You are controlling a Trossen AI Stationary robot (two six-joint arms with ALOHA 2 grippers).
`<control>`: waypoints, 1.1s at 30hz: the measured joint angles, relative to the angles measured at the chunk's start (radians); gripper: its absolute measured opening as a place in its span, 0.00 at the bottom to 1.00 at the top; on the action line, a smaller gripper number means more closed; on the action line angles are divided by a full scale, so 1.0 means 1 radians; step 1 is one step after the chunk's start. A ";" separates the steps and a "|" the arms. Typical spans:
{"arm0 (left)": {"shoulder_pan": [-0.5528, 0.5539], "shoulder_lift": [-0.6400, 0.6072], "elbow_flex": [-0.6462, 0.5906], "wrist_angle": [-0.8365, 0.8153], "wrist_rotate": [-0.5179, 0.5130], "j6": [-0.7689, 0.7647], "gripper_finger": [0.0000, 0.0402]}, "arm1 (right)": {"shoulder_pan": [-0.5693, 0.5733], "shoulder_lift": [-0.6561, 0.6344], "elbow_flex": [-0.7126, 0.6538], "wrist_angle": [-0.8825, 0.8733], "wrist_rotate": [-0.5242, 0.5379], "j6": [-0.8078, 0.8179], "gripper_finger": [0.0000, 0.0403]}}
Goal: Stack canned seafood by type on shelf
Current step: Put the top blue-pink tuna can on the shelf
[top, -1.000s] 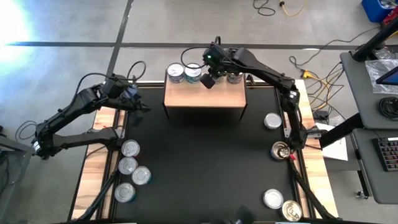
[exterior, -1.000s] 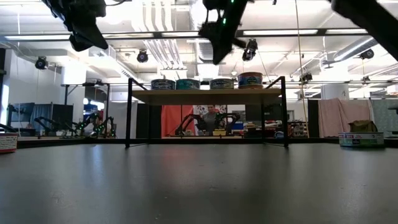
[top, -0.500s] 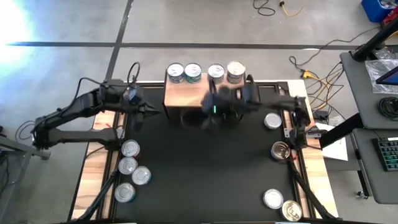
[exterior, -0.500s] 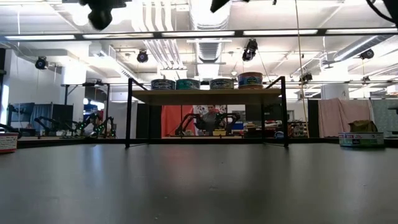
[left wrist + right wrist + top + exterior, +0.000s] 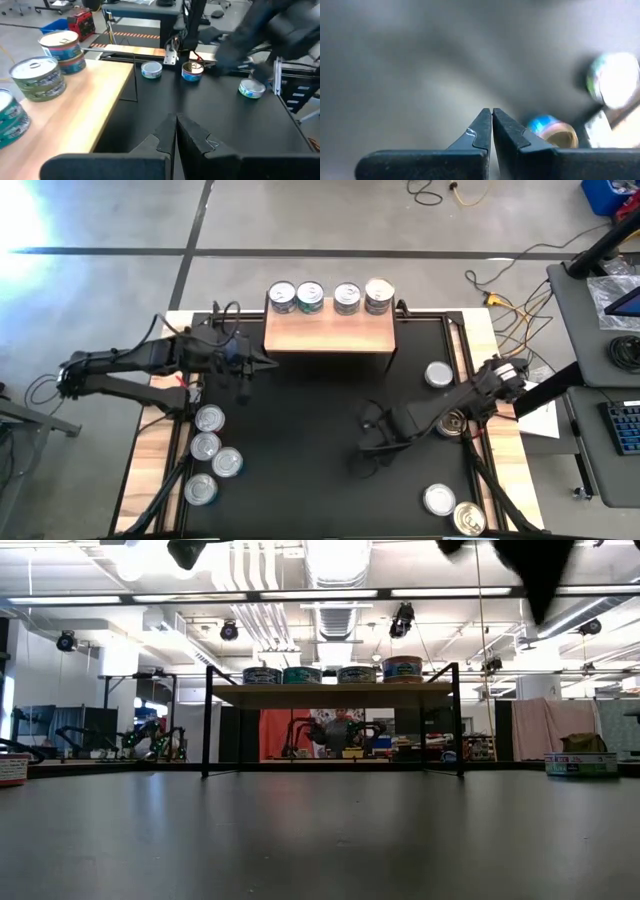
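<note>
Canned seafood [image 5: 331,296] sits in a row along the back edge of the shelf [image 5: 329,333]; I see more tins on the mat either side. My left gripper [image 5: 262,362], clenched empty, hovers beside the shelf; my right gripper [image 5: 368,446], clenched empty, hangs over the mat.

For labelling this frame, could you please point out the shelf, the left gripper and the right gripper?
shelf [image 5: 330,335]: high view, bare wood top.
left gripper [image 5: 175,131]: left wrist view, between its shut fingertips.
right gripper [image 5: 492,120]: right wrist view, between its shut fingertips.
</note>
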 joint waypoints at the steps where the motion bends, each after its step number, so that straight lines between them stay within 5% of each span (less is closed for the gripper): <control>1: -0.010 0.003 0.000 -0.002 -0.003 -0.008 0.00 | 0.002 -0.017 -0.066 -0.002 -0.011 0.038 0.02; 10: -0.050 -0.007 0.000 -0.076 -0.018 -0.029 0.00 | -0.023 -0.123 -0.526 -0.002 -0.250 0.045 0.02; 20: -0.050 -0.044 0.000 -0.183 -0.136 -0.030 0.00 | -0.131 -0.102 -0.808 0.071 -0.273 -0.177 0.02; 28: -0.072 -0.116 0.000 -0.363 -0.148 -0.129 0.00 | -0.142 -0.074 -0.804 0.220 -0.363 -0.148 0.02; 33: -0.123 -0.145 0.000 -0.436 -0.148 -0.187 0.00 | -0.130 -0.049 -0.658 0.231 -0.235 -0.161 0.02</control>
